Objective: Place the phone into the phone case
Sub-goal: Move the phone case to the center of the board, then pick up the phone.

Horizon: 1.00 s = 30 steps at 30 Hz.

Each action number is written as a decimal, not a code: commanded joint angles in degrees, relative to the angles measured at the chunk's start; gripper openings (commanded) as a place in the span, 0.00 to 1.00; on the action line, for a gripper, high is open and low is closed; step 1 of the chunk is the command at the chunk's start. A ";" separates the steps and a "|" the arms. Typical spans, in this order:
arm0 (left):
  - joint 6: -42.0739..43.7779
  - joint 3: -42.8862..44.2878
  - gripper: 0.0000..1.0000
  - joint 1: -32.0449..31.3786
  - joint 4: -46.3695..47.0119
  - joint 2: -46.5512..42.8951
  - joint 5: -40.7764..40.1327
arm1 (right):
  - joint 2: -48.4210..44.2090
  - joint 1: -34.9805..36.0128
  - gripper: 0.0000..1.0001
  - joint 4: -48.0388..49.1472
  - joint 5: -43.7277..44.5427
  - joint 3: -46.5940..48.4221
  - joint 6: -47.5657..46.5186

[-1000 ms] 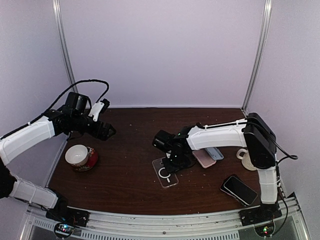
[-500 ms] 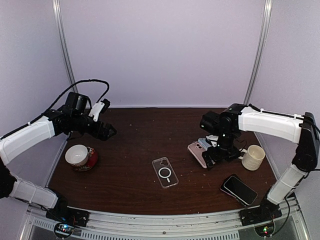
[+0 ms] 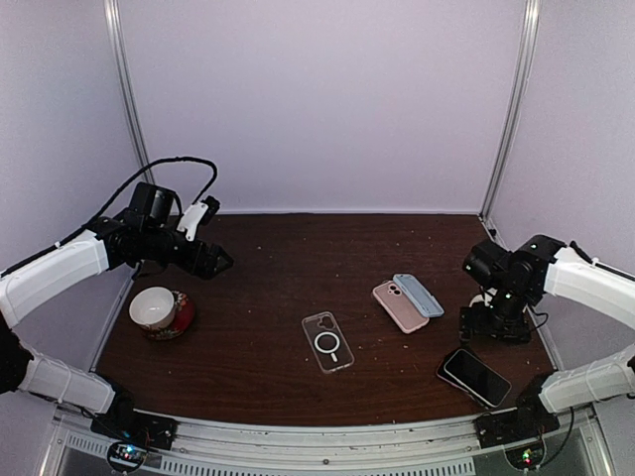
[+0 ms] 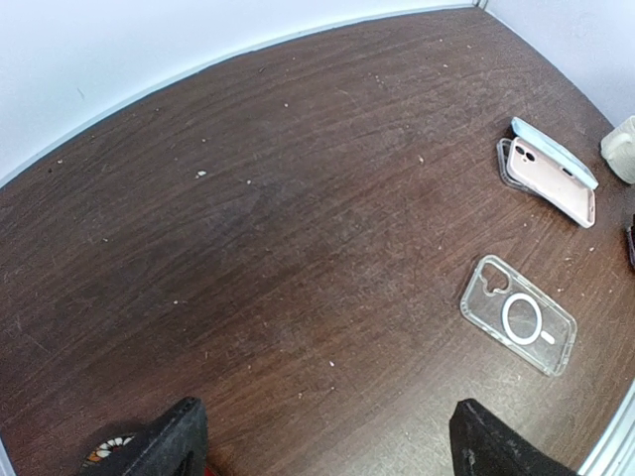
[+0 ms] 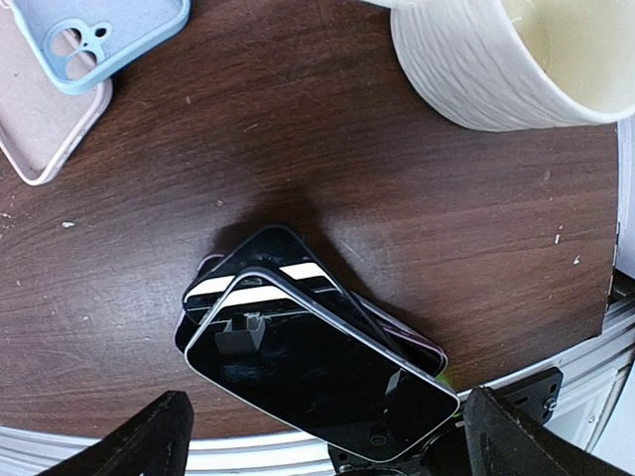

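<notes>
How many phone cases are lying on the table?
3. A clear case lies in the middle. A pink case and a light blue case lie partly overlapping, to its right. Another could hide under those.

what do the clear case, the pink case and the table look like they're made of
Clear case: likely transparent plastic, glossy; the grain beneath shows through it.
Pink case: perhaps silicone or soft plastic, matte; opaque, no glare.
Table: dark wood or wood-look laminate, can't tell which; grain lines run across it, low sheen.
</notes>
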 commanded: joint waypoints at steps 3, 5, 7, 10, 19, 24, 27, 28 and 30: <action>-0.22 0.38 0.86 -0.28 1.38 0.53 3.63 | 4.97 -1.55 0.99 3.89 -4.02 0.00 -5.29; -0.29 0.47 0.86 -0.34 1.42 0.87 4.19 | 7.16 -1.49 0.99 5.05 -7.71 -0.37 -8.50; -0.22 0.56 0.86 -0.38 1.42 1.03 4.11 | 8.29 -1.23 0.99 5.49 -10.64 -0.77 -12.00; -0.12 0.47 0.86 -0.33 1.44 0.95 4.18 | 9.19 0.04 0.99 6.26 -12.94 0.47 -16.67; 1.15 0.30 0.86 -0.36 1.49 0.75 4.49 | 19.98 6.66 0.99 -1.18 -4.58 11.40 -23.35; 1.37 -0.13 0.87 -0.35 2.18 0.64 5.04 | 20.94 11.34 1.00 -2.03 -0.50 7.61 -20.47; 1.37 0.10 0.87 -0.40 2.18 1.03 6.34 | 21.56 13.65 0.99 -1.95 0.92 7.63 -20.46; 1.37 0.08 0.87 -0.33 2.21 1.05 6.65 | 22.19 13.81 1.00 -1.78 0.77 6.92 -20.55; 1.37 -0.04 0.87 -0.39 2.32 1.00 6.92 | 23.47 13.83 0.99 -0.59 -0.25 5.49 -20.71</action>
